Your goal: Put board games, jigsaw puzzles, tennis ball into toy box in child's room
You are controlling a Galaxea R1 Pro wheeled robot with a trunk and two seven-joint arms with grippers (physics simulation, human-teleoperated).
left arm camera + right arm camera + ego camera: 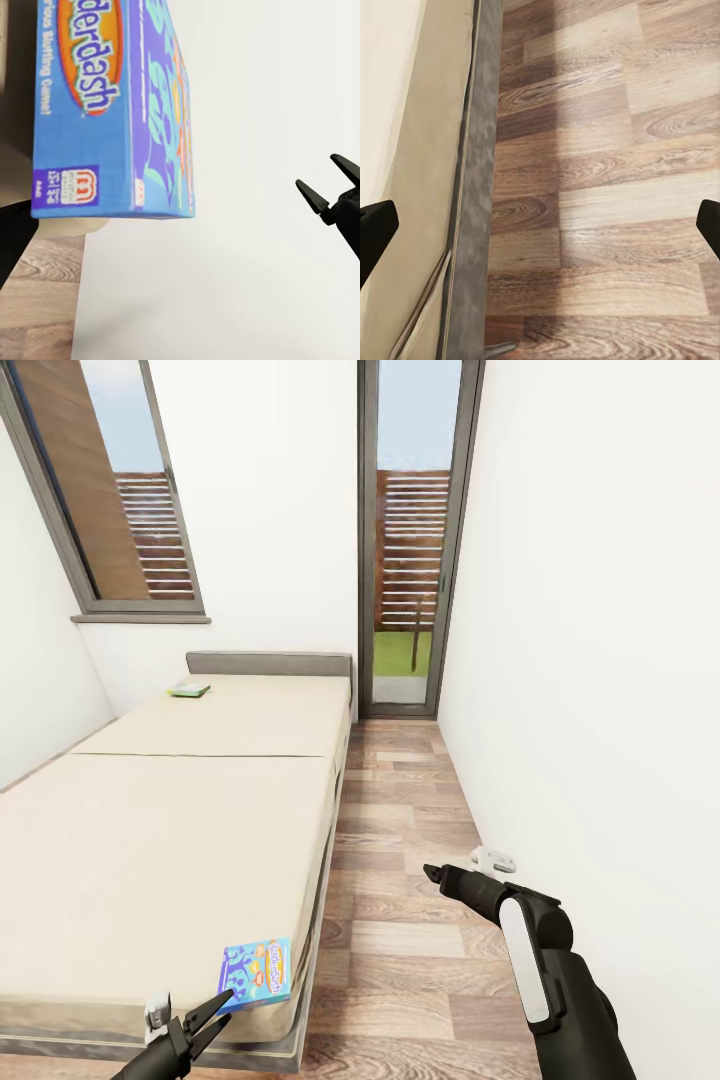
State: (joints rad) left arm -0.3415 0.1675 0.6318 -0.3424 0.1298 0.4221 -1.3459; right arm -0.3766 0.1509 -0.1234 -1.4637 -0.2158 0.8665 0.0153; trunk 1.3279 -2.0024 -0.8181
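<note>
Reaching low in the frame, our left gripper (222, 1010) spreads its fingers just beside the blue board game (256, 971).
We see its blue cartoon cover and orange logo at the bed's (180, 830) near corner; a second, greenish board game (188, 688) lies upper left by the headboard. Our right gripper (432, 875) hangs over the floor (400, 950); it is open.

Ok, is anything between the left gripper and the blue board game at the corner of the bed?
Nothing visible. The left gripper is open with its fingertips right at the blue board game, which lies on the near corner of the bed, overhanging the edge. No other object sits between them.
</note>
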